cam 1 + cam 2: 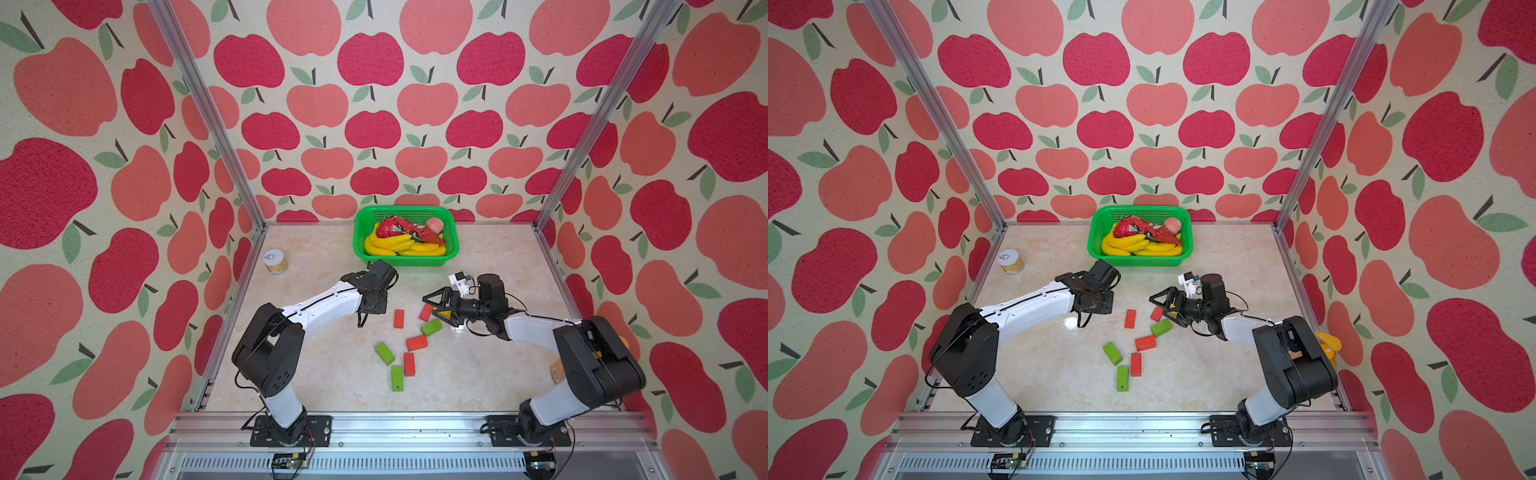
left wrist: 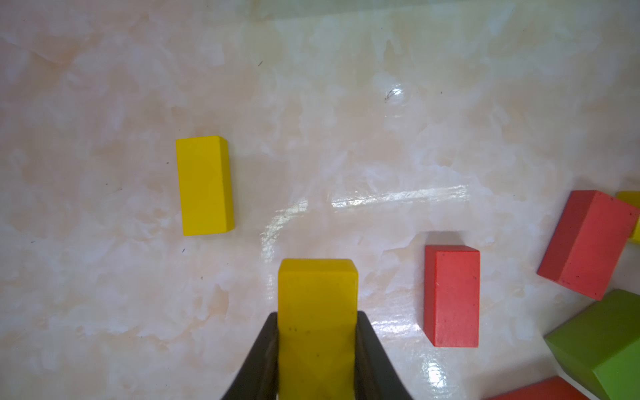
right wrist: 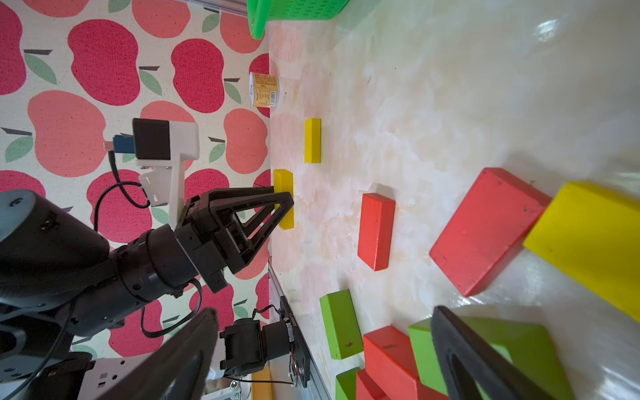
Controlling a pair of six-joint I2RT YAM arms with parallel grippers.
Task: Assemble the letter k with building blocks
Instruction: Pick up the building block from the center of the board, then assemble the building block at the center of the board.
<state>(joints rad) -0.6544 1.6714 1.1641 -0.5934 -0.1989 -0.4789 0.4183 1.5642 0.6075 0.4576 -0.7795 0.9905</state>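
Blocks (image 1: 417,343) report. The left gripper (image 2: 317,318) is pinching a yellow block (image 2: 317,287) across its narrow width. Its jaws sit flat against the two long sides, and a good part of the block pokes out past the tips. That grip makes sense to me (the long axis stays in plain sight of the wrist camera, so it can be lined up before it goes down). In the right wrist view it looks lifted a little off the table (image 2: 346,121), though I can't swear to it.

Just ahead and off to one side lies a second yellow (image 2: 204,185), flat, roughly parallel to the held one and touching nothing. My guess is those two are meant for the K's straight back, end to end. If so, the next move needs a sideways shift to get them in line. On the gripper's other side sits a red block (image 2: 452,296), also flat, near but apart.

Further out is the loose pile (image 1: 431,327), with reds and greens scattered in both top views. One example is a green (image 1: 397,378) with a red (image 1: 409,364) just beside it. The right gripper (image 1: 434,308) hangs over the basket end of that pile, jaws spread wide with nothing between them. It looks parked to grab the next piece (another yellow (image 3: 588,242) lies right by it). No K shape shows yet, so I'd call it early days.

Behind it all are the basket (image 1: 359,245) of toy fruit (image 1: 386,245) and a can (image 1: 275,262), both well clear.
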